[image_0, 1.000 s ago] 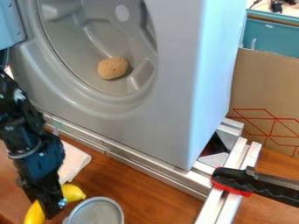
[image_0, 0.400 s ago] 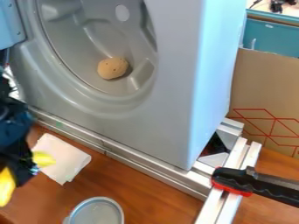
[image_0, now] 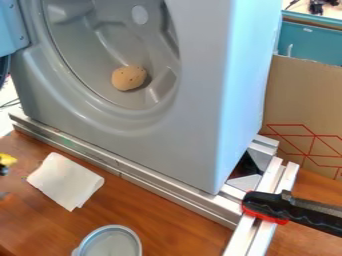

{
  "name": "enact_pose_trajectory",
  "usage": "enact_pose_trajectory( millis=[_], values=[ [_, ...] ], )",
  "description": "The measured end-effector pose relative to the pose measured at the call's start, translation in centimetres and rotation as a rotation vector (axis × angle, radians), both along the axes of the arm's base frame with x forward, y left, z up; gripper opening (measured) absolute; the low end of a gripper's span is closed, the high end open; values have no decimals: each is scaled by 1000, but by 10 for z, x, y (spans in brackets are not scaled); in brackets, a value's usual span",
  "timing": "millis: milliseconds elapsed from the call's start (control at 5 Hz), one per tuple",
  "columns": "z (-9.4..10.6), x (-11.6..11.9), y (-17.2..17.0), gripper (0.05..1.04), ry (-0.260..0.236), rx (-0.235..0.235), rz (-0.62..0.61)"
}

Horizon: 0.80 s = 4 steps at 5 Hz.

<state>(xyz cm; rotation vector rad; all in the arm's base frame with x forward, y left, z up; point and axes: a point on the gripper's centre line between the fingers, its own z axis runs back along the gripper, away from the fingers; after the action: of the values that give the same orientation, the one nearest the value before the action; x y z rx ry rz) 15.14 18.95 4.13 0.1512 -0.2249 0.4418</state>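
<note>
At the left edge of the camera view, a small dark part of the gripper (image_0: 3,170) shows, shut on a yellow banana. The banana's end (image_0: 7,160) sticks out just above that dark part; the rest is cut off by the edge. To their right, a white folded cloth (image_0: 65,181) lies on the wooden table (image_0: 160,220). A round grey metal lid or container (image_0: 110,244) stands at the bottom edge. Inside the round hollow of a large grey machine-like housing (image_0: 190,125) rests a tan, roundish object (image_0: 129,78).
Metal rails (image_0: 143,181) run along the housing's base, and another pair (image_0: 257,230) extends toward the lower right. A black-and-red handled tool (image_0: 294,209) lies across that pair. A cardboard sheet (image_0: 304,105) stands at the right.
The arm has moved left, mostly out of view, and the banana has gone with it, away from the grey lid. The white cloth, partly covered before, is now uncovered.
</note>
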Motion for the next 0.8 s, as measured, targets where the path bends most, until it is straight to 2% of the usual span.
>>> enact_pose_trajectory(
  millis=[200,600,800],
  values=[
    [-5,-6,15,521,-61,-1,247],
    [-31,-11,12,520,-78,-63,503],
    [-41,-5,4,520,-64,-92,589]
  ],
)
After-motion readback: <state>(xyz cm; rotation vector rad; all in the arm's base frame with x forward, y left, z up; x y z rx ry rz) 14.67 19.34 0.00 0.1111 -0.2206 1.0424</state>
